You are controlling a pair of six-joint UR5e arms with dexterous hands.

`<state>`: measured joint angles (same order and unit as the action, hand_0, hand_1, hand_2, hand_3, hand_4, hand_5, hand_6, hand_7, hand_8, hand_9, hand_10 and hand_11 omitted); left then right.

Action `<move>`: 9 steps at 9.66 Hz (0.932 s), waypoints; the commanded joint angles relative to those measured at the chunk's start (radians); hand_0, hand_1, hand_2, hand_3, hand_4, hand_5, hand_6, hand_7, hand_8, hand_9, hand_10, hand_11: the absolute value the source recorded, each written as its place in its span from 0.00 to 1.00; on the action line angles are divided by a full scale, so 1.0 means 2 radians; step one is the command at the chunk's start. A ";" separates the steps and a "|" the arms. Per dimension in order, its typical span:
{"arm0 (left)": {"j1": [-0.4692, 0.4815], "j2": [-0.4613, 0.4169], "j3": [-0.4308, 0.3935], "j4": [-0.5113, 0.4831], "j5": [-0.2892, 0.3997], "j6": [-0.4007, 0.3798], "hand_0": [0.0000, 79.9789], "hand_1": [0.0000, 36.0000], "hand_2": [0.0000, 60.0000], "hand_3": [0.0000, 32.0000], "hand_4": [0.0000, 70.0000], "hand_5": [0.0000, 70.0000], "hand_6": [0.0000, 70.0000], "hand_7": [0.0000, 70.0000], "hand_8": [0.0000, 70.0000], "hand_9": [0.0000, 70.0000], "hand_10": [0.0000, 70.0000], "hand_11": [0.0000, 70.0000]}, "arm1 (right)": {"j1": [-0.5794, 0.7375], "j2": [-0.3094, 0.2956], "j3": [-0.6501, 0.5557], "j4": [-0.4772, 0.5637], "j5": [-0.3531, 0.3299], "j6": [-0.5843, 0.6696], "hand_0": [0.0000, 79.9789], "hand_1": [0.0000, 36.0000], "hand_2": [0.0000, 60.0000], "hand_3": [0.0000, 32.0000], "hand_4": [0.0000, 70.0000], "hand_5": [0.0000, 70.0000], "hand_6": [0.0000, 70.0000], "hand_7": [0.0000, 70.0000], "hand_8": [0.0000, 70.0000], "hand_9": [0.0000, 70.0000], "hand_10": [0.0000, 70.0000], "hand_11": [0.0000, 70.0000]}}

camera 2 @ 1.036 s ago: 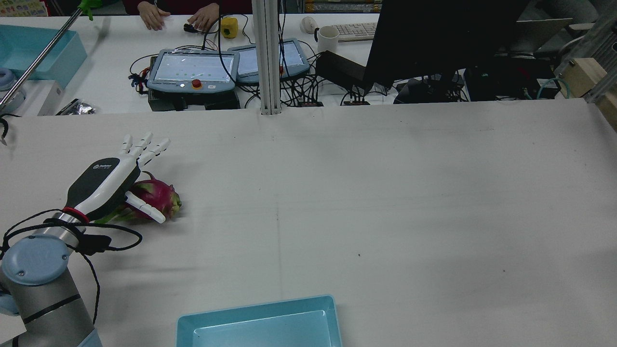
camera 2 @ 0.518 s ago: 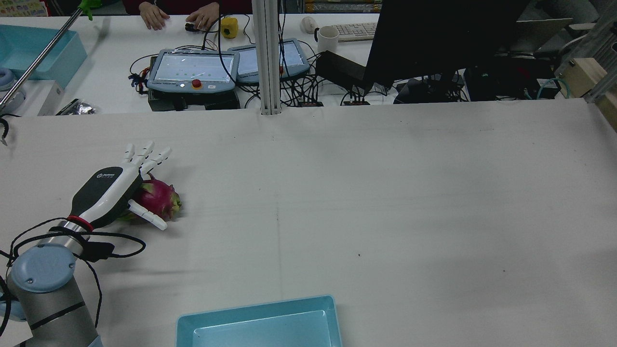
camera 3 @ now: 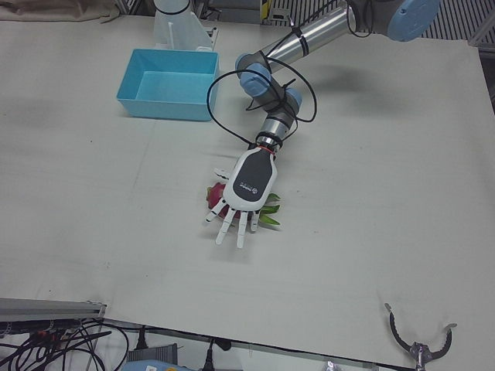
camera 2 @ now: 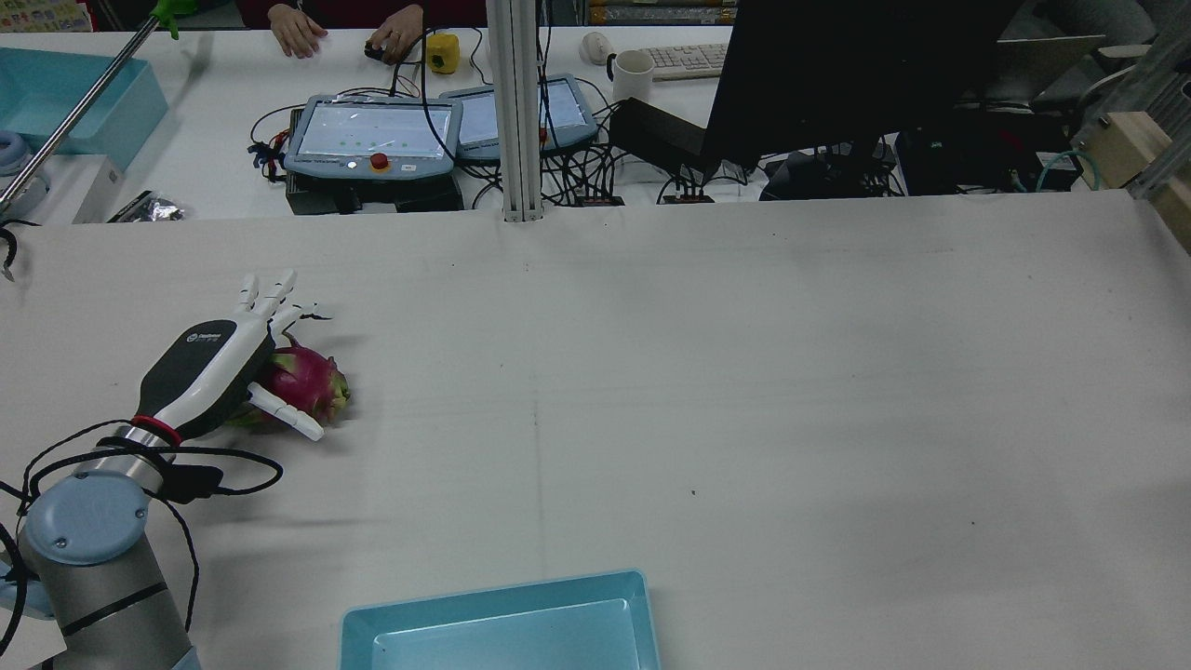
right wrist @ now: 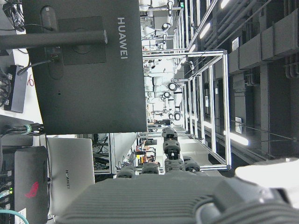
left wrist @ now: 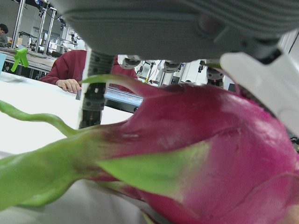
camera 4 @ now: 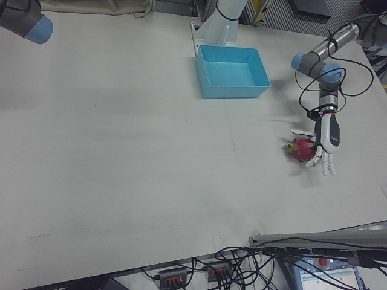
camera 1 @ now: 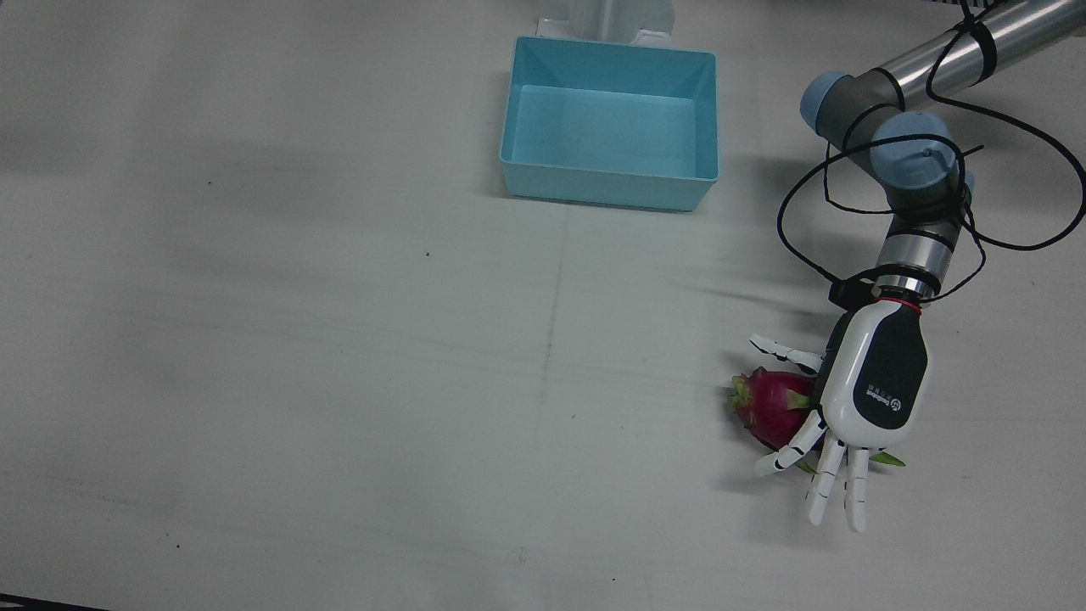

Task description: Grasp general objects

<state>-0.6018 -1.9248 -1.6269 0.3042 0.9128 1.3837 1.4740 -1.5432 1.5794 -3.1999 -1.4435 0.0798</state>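
Observation:
A pink dragon fruit (camera 1: 768, 407) with green leaf tips lies on the white table; it also shows in the rear view (camera 2: 312, 381) and fills the left hand view (left wrist: 210, 154). My left hand (camera 1: 874, 382) rests palm-down over it, also seen in the rear view (camera 2: 219, 358) and left-front view (camera 3: 247, 185). Its fingers (camera 1: 836, 484) reach past the fruit, spread and nearly straight, and the thumb (camera 2: 284, 409) lies along the fruit's near side. The hand is open, not closed on the fruit. My right hand (right wrist: 177, 196) shows only in its own view, raised and empty.
A light-blue bin (camera 1: 611, 182) stands empty at the robot's edge of the table, also in the rear view (camera 2: 493, 596). A black cable (camera 1: 806, 238) loops around the left wrist. Monitors, pendants and people's hands are beyond the far table edge (camera 2: 372, 140).
My left hand has sunk lower over the dragon fruit and drawn back slightly. One finger has started to bend inward. The fruit has not moved.

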 commanded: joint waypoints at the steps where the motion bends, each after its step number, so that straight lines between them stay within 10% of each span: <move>1: 0.000 0.002 0.001 -0.007 -0.001 0.000 0.62 0.49 0.00 1.00 0.00 0.33 0.00 0.02 0.07 0.00 0.00 0.00 | 0.000 0.000 0.000 0.000 0.000 0.000 0.00 0.00 0.00 0.00 0.00 0.00 0.00 0.00 0.00 0.00 0.00 0.00; 3: 0.000 0.002 0.003 -0.008 -0.001 0.001 0.63 0.51 0.00 1.00 0.00 0.14 0.00 0.00 0.06 0.00 0.00 0.00 | 0.000 0.000 0.000 0.000 0.000 0.000 0.00 0.00 0.00 0.00 0.00 0.00 0.00 0.00 0.00 0.00 0.00 0.00; 9: 0.001 0.004 0.006 -0.013 -0.001 0.002 0.63 0.50 0.00 1.00 0.00 0.16 0.00 0.00 0.06 0.00 0.00 0.00 | -0.001 0.000 0.000 0.000 0.000 0.000 0.00 0.00 0.00 0.00 0.00 0.00 0.00 0.00 0.00 0.00 0.00 0.00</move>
<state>-0.6007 -1.9179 -1.6168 0.2787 0.9112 1.3866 1.4734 -1.5432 1.5788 -3.1999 -1.4435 0.0798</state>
